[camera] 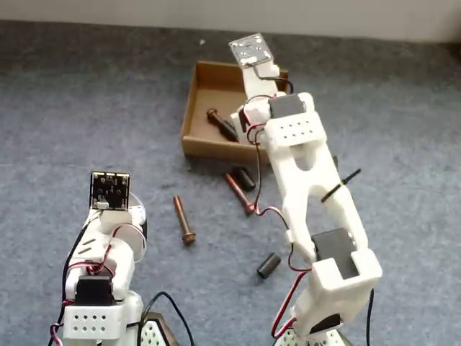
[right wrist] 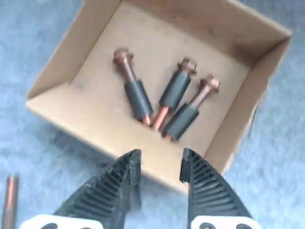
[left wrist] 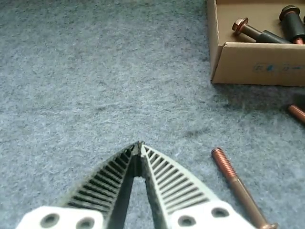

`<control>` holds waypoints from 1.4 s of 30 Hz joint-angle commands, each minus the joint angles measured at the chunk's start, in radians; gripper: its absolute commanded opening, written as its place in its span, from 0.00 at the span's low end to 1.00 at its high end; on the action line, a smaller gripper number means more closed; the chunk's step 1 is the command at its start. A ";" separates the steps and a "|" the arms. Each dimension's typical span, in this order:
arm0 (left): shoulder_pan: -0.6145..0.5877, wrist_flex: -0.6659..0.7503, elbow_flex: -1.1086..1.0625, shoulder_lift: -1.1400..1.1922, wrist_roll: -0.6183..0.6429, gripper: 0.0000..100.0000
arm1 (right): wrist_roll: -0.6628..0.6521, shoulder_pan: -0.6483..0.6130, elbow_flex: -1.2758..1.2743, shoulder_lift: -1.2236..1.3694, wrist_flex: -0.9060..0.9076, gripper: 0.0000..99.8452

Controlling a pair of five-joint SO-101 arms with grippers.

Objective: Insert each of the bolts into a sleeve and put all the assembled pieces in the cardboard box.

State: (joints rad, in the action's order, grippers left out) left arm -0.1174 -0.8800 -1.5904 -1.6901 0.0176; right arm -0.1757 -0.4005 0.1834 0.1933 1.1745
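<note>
**Right gripper (right wrist: 160, 153) spread above the box, left gripper (left wrist: 139, 147) pinched closed over the carpet**

The right gripper holds nothing. Its two ribbed fingers (right wrist: 119, 183) stand apart with a clear gap between the tips. It hangs over the near part of the cardboard box (right wrist: 57, 57), tips pointing down into it. Inside the box three assembled pieces lie on the floor, each a copper bolt with a dark sleeve on its shank. One (right wrist: 135, 91) lies a little apart from the others. The middle piece (right wrist: 173, 91) and the third piece (right wrist: 189, 112) lie side by side, nearly touching. All three have their flanged heads toward the far wall. In the high view the right arm (camera: 306, 169) stretches forward from the table edge to the box (camera: 189, 119).

The left gripper also holds nothing, and its fingertips meet at a point. It hovers over bare grey carpet (left wrist: 86, 71), with the box (left wrist: 257, 67) well off to one side. A bare bolt (left wrist: 236, 183) lies on the carpet near this gripper, with no sleeve on it. In the high view the same bolt (camera: 183, 220) lies between the two arms, head toward the arm bases. The left arm (camera: 108, 252) is folded back close to its base.

A second bolt (camera: 239, 193) lies on the carpet just in front of the box. A loose sleeve (camera: 243, 177) lies right beside its upper end. Another loose sleeve (camera: 269, 265) lies nearer the right arm's base.
</note>
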 commanded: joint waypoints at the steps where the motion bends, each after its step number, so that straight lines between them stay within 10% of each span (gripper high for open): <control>1: -0.005 0.017 0.005 -0.008 -0.009 0.01 | 0.006 0.007 0.058 -0.076 0.142 0.13; 8: -0.005 0.017 0.005 -0.008 -0.009 0.01 | -0.117 -0.087 0.013 -0.068 0.306 0.13; 25: -0.008 0.017 0.005 -0.008 -0.009 0.01 | -0.127 -0.113 -0.383 -0.064 -0.183 0.13; 42: -0.004 0.017 0.004 -0.008 -0.009 0.01 | -0.127 -0.038 -0.294 0.171 -0.202 0.00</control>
State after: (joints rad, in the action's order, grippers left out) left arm -0.1174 -0.8800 -1.5904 -1.6901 0.0176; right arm -0.2938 -0.4450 -0.1389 0.3682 0.9751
